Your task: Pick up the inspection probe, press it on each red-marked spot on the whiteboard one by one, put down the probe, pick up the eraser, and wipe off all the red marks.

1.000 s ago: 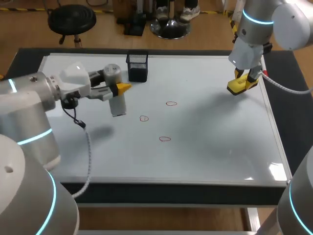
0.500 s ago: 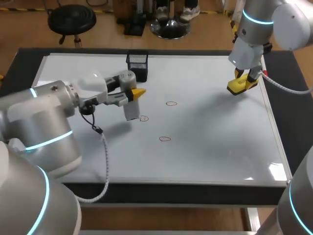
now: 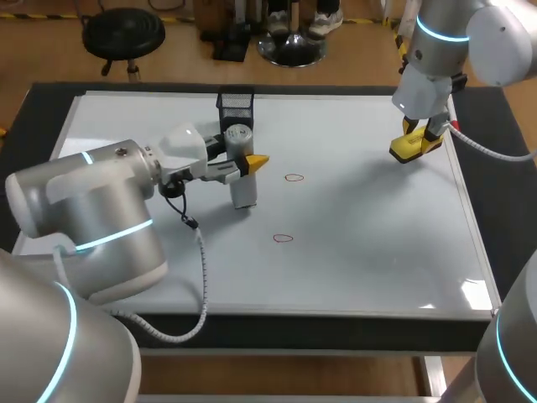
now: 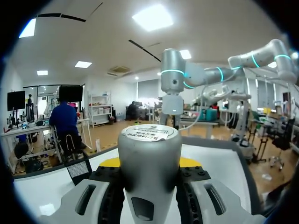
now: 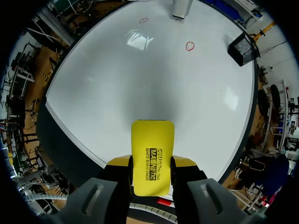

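The left end effector (image 3: 242,160) is clamped on the smooth silver cylindrical probe (image 3: 243,190), which is held upright just above the glossy whiteboard (image 3: 361,252). To its right lie a far red ring (image 3: 293,177) and a near red ring (image 3: 284,238). At the far right, the right end effector (image 5: 150,164) is closed on the flat yellow eraser (image 5: 150,140).

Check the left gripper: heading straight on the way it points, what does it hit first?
Probably the right arm, dead ahead across the whiteboard in the left wrist view. The left gripper, shut on the probe, has nothing nearer in line; depth is unclear.
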